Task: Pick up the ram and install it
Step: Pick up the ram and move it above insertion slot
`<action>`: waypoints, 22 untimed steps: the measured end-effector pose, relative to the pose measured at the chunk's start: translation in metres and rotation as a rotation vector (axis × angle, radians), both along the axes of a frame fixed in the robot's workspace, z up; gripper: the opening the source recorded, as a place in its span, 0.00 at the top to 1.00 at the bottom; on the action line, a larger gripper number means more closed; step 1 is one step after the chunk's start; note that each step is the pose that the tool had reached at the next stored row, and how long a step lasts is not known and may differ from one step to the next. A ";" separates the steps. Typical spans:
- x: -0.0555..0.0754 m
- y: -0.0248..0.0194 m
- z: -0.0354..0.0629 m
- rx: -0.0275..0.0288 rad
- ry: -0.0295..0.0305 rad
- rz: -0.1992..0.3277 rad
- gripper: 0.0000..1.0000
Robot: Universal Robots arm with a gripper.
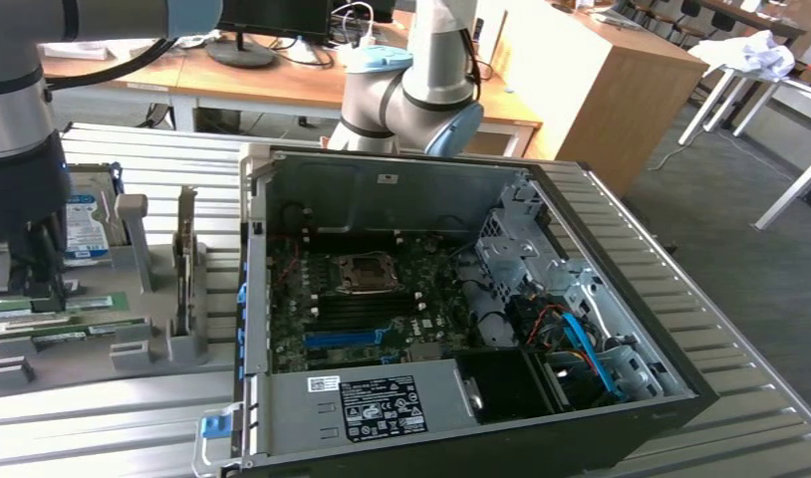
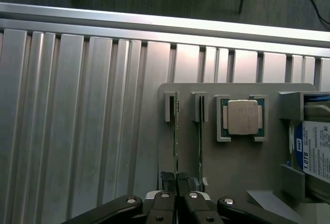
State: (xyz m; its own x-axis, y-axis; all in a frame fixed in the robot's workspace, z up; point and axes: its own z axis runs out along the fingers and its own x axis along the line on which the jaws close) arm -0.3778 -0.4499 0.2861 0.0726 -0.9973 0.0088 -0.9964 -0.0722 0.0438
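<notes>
- Gripper point(image 2: 177, 178) is pinched shut on the top edge of the ram point(image 2: 176, 131), a long, thin green circuit-board stick. It is held on edge, out of its slot, above the flat grey plastic holder tray point(image 2: 237, 172).
- In the exterior view the gripper point(image 1: 27, 274) and tray sit at about 9 o'clock from the open black desktop PC case point(image 1: 672, 349), well apart from it.
- A second thin green stick point(image 2: 200, 136) sits in the very next slot, just beside the held one. I'd say that's the main thing to watch, since any sideways drift could knock it.
- So, imo: keep lifting straight up with no twist. The board is thin and the grip is on a narrow edge, so a crooked pull could let it slip.
- The square silver processor chip point(image 2: 242, 117) and the silver hard drive with the blue-white label point(image 2: 315, 149) are further along the tray, out of the way.
- The black memory slots point(image 1: 346, 314) are at roughly 6 o'clock from the CPU socket, and the ram hasn't been brought over to them yet.
</notes>
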 end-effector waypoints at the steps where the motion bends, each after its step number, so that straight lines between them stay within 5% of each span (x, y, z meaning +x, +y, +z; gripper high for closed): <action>1: 0.000 0.0000 0.0015 0.0001 0.0001 0.000 0.87; 22: 0.000 0.0000 0.0322 0.0027 0.0001 0.000 0.87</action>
State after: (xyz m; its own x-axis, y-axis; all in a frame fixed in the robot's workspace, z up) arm -0.3778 -0.4499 0.3183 0.0727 -0.9973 0.0060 -0.9964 -0.0723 0.0437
